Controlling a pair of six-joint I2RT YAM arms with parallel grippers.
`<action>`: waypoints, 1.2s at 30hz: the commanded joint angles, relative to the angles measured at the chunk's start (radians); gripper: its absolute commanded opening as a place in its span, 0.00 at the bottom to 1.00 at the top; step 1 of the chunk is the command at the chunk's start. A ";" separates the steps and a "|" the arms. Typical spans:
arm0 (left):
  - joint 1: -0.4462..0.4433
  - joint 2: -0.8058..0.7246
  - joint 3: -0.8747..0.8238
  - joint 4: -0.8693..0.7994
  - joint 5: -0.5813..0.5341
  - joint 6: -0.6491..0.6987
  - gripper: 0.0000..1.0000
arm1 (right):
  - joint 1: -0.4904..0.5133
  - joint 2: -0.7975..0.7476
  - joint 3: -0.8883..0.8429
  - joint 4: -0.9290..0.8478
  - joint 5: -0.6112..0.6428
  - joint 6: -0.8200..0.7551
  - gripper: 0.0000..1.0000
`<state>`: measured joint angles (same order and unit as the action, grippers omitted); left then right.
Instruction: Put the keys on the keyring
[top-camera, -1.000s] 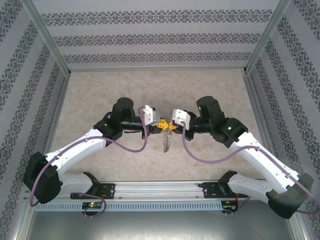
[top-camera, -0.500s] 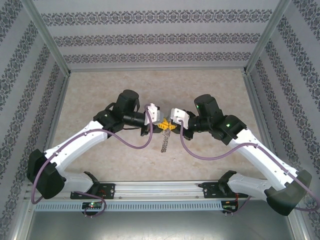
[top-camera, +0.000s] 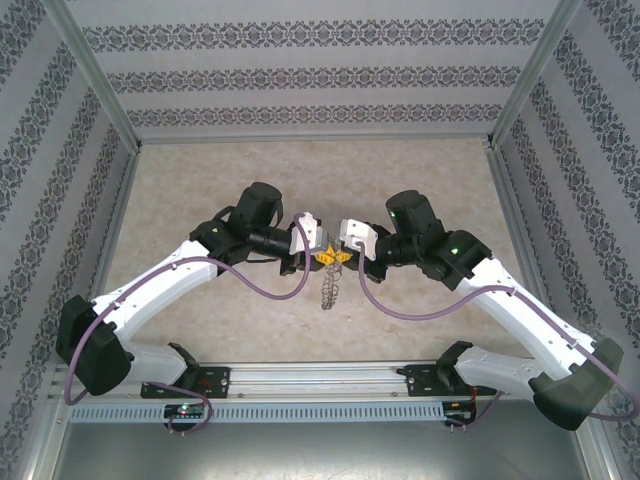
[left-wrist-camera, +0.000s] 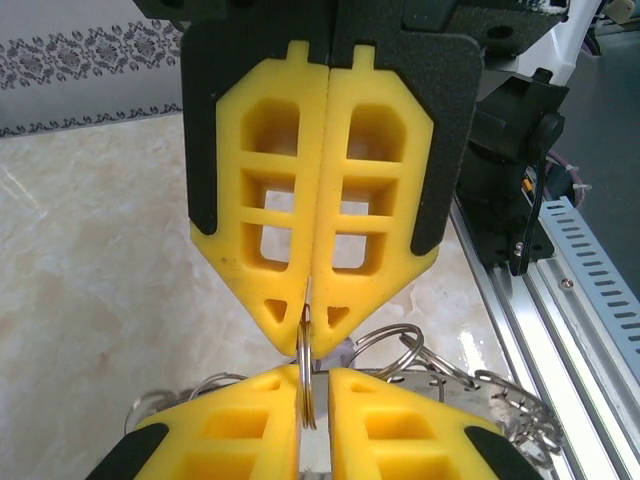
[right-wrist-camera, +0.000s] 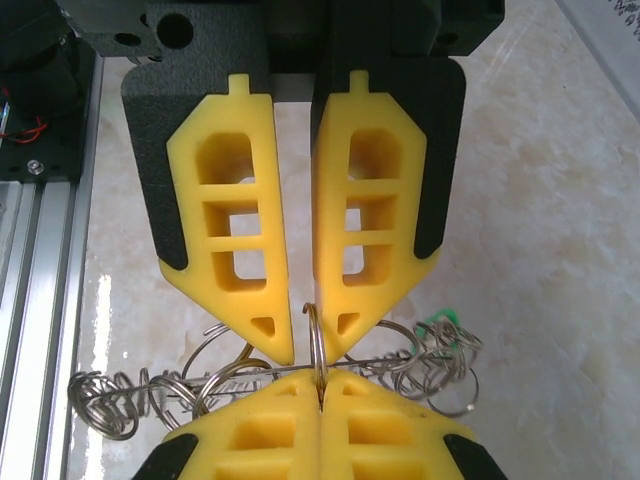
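Note:
The keyring (top-camera: 328, 288) is a tangle of silvery rings that hangs below the two grippers, which meet over the middle of the table. My left gripper (left-wrist-camera: 307, 342) is part open, one yellow finger on each side of one upright ring (left-wrist-camera: 306, 385) of the cluster. My right gripper (right-wrist-camera: 310, 350) is shut on that same ring (right-wrist-camera: 316, 345), tip to tip with the left gripper (right-wrist-camera: 322, 388). A green key head (right-wrist-camera: 441, 322) peeks out among the rings at the right. I cannot make out the lilac key.
Loose rings (right-wrist-camera: 105, 400) trail toward the aluminium rail (right-wrist-camera: 40, 260) at the table's near edge. The marble tabletop (top-camera: 330, 180) is walled by patterned panels. Purple cables (top-camera: 265, 290) loop under both forearms.
The left gripper has opened a little and both grippers still meet over the centre. The ring cluster still hangs beneath them.

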<state>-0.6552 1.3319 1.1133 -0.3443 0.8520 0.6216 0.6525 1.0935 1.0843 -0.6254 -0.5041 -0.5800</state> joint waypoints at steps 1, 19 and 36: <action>-0.020 -0.012 0.011 0.015 -0.002 0.011 0.17 | 0.012 0.005 0.027 0.013 0.006 -0.001 0.00; -0.021 -0.024 -0.004 0.050 -0.019 -0.003 0.17 | 0.015 0.006 0.017 0.032 -0.017 0.020 0.00; -0.024 -0.059 -0.066 0.228 -0.048 -0.098 0.00 | 0.010 -0.007 -0.008 0.037 0.010 0.051 0.07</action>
<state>-0.6617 1.3140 1.0878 -0.2726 0.8024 0.5888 0.6525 1.1065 1.0843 -0.6235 -0.4862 -0.5571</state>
